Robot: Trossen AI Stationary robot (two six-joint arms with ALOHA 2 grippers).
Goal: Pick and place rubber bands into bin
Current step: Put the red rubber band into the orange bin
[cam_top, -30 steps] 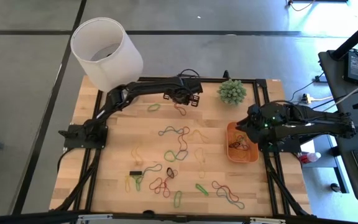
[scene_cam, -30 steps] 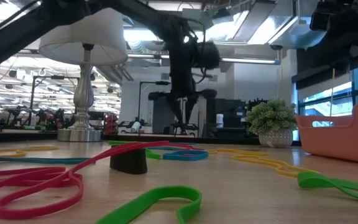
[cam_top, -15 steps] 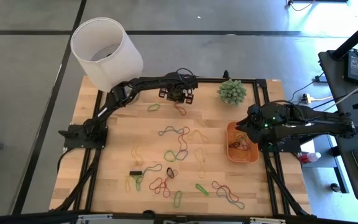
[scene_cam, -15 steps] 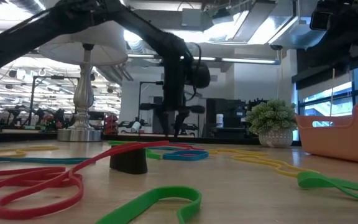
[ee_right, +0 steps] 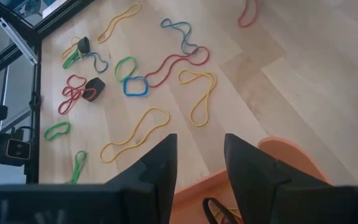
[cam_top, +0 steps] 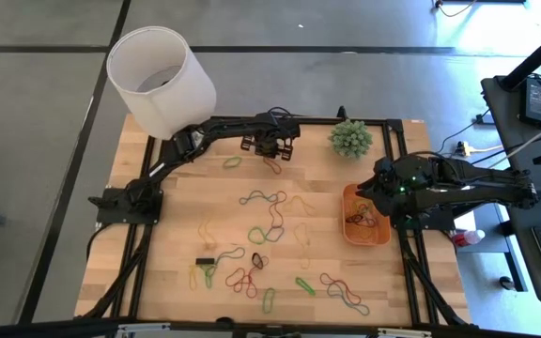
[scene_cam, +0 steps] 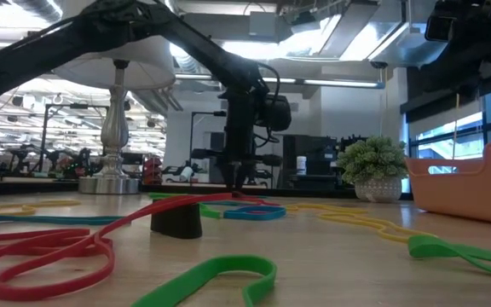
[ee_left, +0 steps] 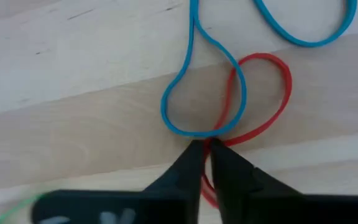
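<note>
- Left gripper (ee_left: 206, 148): jaws narrowed onto a thin red band (ee_left: 272, 99).
- Right gripper (ee_right: 199, 155): jaws parted, empty.
- Bin (cam_top: 354, 230): shallow orange tray, held a few tangled rubber bands (cam_top: 359, 220).

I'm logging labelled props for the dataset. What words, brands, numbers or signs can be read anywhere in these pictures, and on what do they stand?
None can be read.
The small shallow orange bin, the white lampshade and the wooden table show no print.
Pale marks at the base of the left gripper, closed by a red rubber band, are too blurred to read.
</note>
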